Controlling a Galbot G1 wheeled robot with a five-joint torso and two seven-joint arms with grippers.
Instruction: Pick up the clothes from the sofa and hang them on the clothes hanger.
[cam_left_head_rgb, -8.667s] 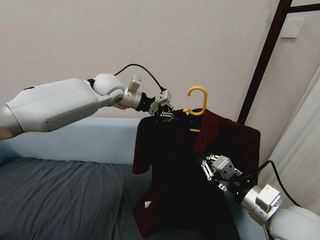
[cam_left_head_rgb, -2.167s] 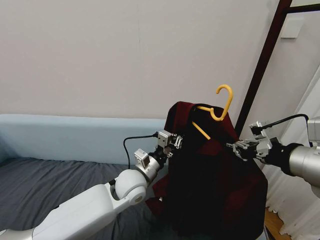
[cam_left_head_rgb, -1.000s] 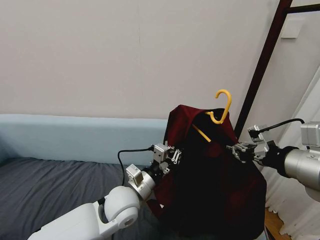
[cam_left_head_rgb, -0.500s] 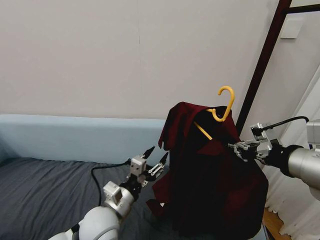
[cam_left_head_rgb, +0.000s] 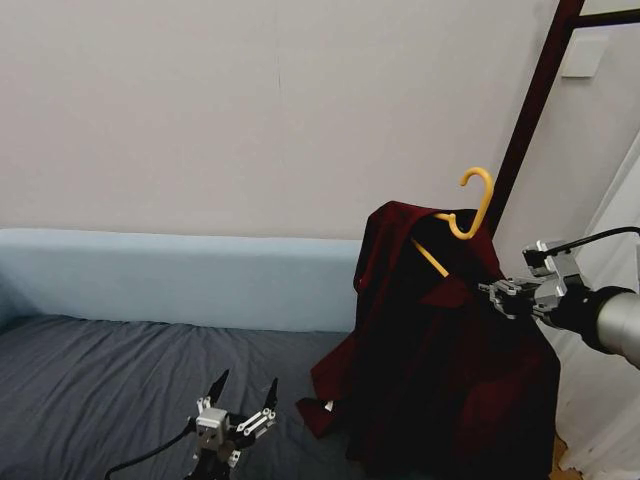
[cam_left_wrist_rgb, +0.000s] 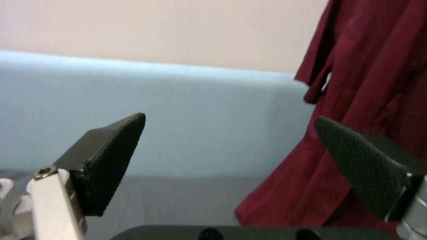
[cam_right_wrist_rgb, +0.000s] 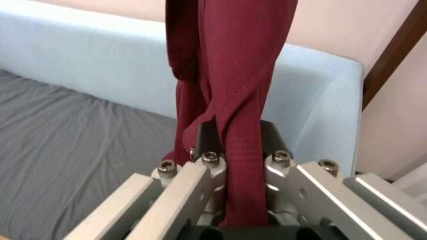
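Right pincer (cam_left_head_rgb: 495, 292) grips the red garment (cam_left_head_rgb: 450, 370) by its edge; left pincer (cam_left_head_rgb: 246, 395) gapes wide over the sofa (cam_left_head_rgb: 100, 390).

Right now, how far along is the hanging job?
Done: dark red shirt draped on the yellow plastic hanger, raised above the grey-seated sofa. In hand: right gripper, jaws shut on the shirt; left gripper open, low over the seat. Left: the hook rests on nothing yet, beside the dark post.
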